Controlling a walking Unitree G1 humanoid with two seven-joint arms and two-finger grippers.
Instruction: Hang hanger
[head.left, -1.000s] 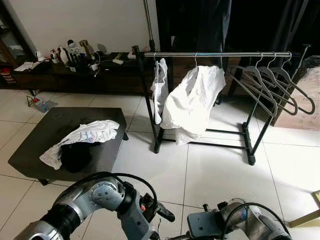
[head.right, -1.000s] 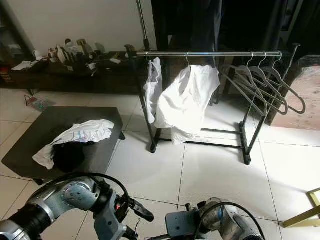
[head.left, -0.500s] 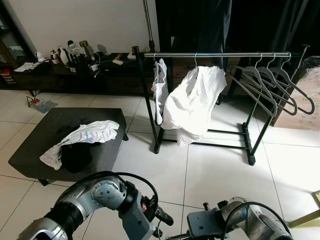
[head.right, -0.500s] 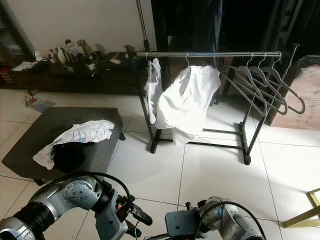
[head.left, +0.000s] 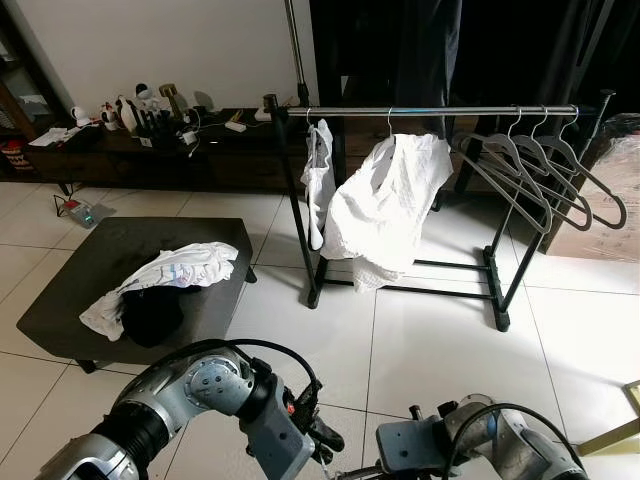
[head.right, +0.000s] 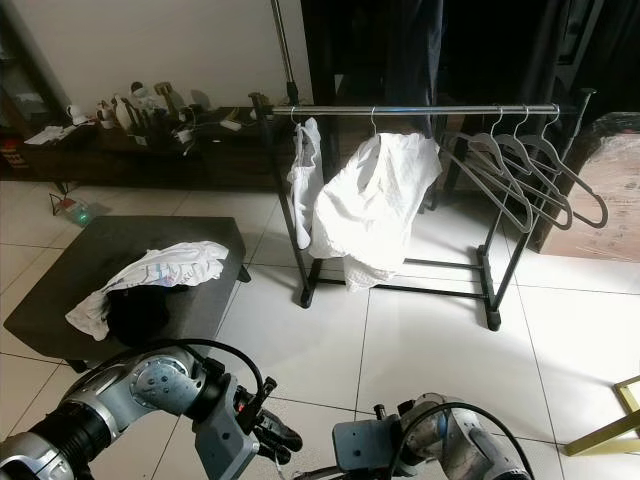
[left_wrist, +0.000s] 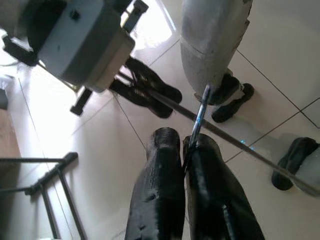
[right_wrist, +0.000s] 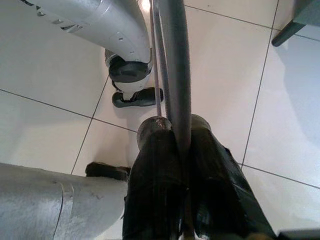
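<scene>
A grey hanger is held low over the floor by both grippers. In the left wrist view my left gripper (left_wrist: 182, 141) is shut on the hanger's thin metal hook (left_wrist: 201, 112). In the right wrist view my right gripper (right_wrist: 175, 125) is shut on the hanger's grey arm (right_wrist: 172, 60). Both arms sit at the bottom of the eye views, with the left gripper (head.left: 322, 440) beside the right wrist (head.left: 410, 448). The black clothes rack (head.left: 300, 200) stands ahead, its rail (head.left: 450, 110) carrying two white garments (head.left: 385, 205) and three empty grey hangers (head.left: 545, 170) at its right end.
A low dark table (head.left: 80, 270) with a white cloth and a dark garment stands ahead on the left. A dark sideboard (head.left: 150, 150) with small items runs along the back wall. White tiled floor (head.left: 430, 340) lies between me and the rack.
My left gripper has barely moved. The rack and the table stay put.
</scene>
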